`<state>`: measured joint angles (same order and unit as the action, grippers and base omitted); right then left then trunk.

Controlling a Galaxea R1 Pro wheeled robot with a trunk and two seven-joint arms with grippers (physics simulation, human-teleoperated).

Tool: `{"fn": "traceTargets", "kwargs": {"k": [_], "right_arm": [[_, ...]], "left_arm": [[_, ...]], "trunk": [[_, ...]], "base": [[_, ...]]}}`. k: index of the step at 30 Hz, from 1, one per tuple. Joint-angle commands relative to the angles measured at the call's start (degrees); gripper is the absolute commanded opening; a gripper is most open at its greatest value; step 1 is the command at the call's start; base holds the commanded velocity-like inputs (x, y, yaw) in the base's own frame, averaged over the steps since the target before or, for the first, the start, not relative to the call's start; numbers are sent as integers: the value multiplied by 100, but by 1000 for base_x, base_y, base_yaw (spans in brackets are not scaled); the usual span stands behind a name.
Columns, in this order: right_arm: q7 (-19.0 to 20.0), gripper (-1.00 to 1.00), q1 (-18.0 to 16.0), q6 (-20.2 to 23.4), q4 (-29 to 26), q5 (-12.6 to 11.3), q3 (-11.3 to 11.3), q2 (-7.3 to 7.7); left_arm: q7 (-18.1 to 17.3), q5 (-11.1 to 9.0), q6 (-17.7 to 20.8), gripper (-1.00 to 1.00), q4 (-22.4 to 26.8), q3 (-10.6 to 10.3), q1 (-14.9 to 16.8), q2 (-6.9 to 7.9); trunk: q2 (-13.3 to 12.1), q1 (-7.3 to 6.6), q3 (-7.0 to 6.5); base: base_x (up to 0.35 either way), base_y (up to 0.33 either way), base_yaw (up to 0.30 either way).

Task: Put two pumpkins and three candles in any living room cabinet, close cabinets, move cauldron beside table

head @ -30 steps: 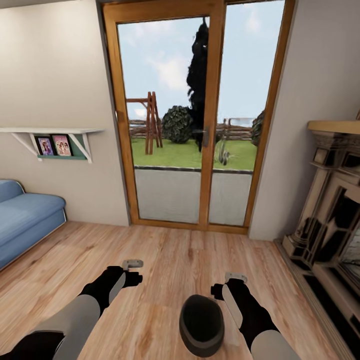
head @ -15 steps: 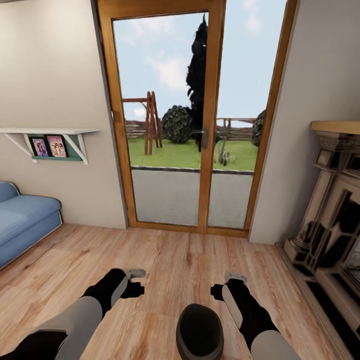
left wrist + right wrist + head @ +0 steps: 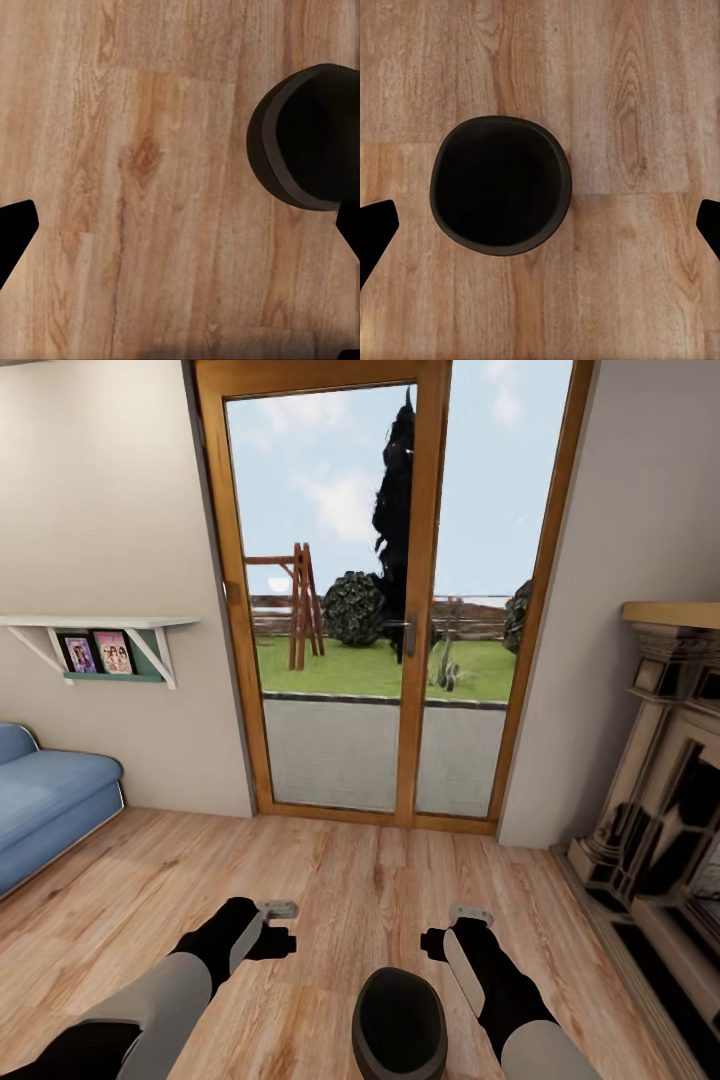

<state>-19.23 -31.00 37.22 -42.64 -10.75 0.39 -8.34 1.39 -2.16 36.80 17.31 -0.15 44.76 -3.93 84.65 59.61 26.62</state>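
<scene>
The cauldron (image 3: 402,1022) stands upright on the wood floor (image 3: 340,880) between the two forearms, its wide mouth facing up, nearer the right gripper (image 3: 470,914) than the left gripper (image 3: 277,909). In the right wrist view the cauldron (image 3: 499,185) sits below that claw, whose fingertips (image 3: 375,229) are spread wide, holding nothing. The left claw's fingertips (image 3: 13,232) also appear parted, the cauldron (image 3: 307,136) off to one side. A glazed patio door (image 3: 385,600) stands ahead, a blue sofa (image 3: 45,800) at left, a fireplace (image 3: 665,780) at right.
</scene>
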Motion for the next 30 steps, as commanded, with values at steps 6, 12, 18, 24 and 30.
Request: {"fn": "traceTargets", "kwargs": {"k": [6,12,18,24,30], "right_arm": [[-46,100,-3,10,-7,-59,5,0],[10,100,-3,5,-6,-59,-1,7],[170,100,-3,8,-5,-59,-4,11],[194,100,-3,12,-3,-59,-2,9],[199,100,-3,9,-2,-59,3,8]], "left_arm": [[4,-22,-1,100,11,-1,-2,-17],[-3,-22,-19,100,13,3,-3,-19],[-58,-22,-23,100,18,-2,-3,-20],[-66,-22,-30,100,18,-3,-3,-20],[-68,-28,-32,100,18,-3,-3,-15]], "trunk": [[4,0,7],[4,0,1],[4,0,-11],[4,0,-20],[4,0,-22]], "base": [[0,0,0],[0,0,-115],[0,8,-252],[1,117,-227],[15,125,-60]]}}
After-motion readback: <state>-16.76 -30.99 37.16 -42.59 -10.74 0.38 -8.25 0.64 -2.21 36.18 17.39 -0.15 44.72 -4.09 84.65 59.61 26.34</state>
